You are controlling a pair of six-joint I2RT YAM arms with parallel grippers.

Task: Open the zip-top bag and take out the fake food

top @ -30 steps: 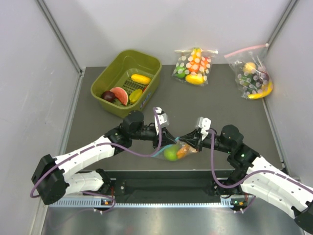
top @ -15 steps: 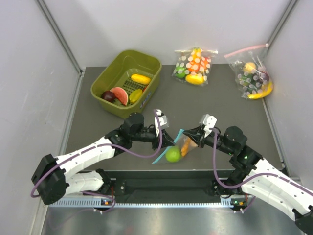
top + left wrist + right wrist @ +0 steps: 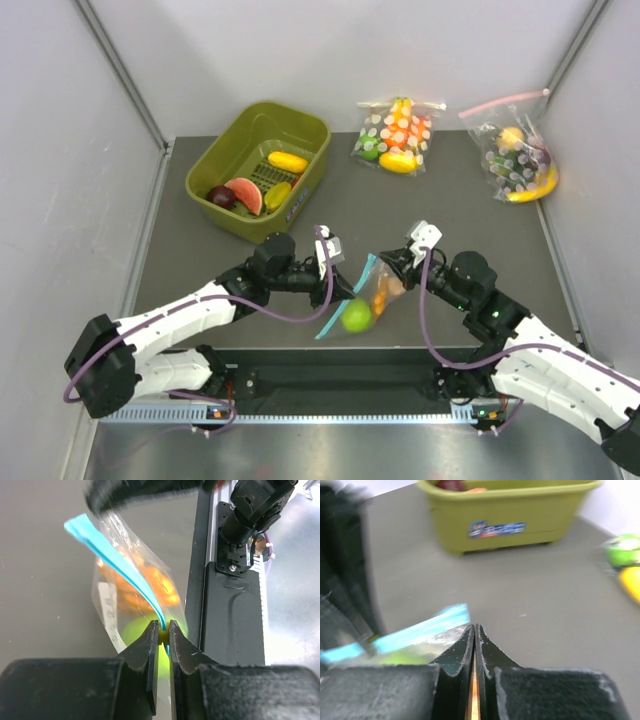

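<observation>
The zip-top bag hangs between my two grippers near the table's front edge. Its light-blue zip strip runs diagonally. Inside are the round green fruit and the orange carrot-like pieces. My left gripper is shut on the strip's middle. In the left wrist view the jaws pinch the strip, with the orange pieces and the fruit beyond. My right gripper is shut on the bag's far corner. Its jaws hold clear film beside the strip.
An olive bin with yellow, red and purple toys stands at the back left and also shows in the right wrist view. Two white-dotted bags lie at the back. The black base rail runs along the near edge.
The right gripper has drawn back and away with its corner of the bag. The zip strip has grown steeper, and the food has sagged toward the near end.
</observation>
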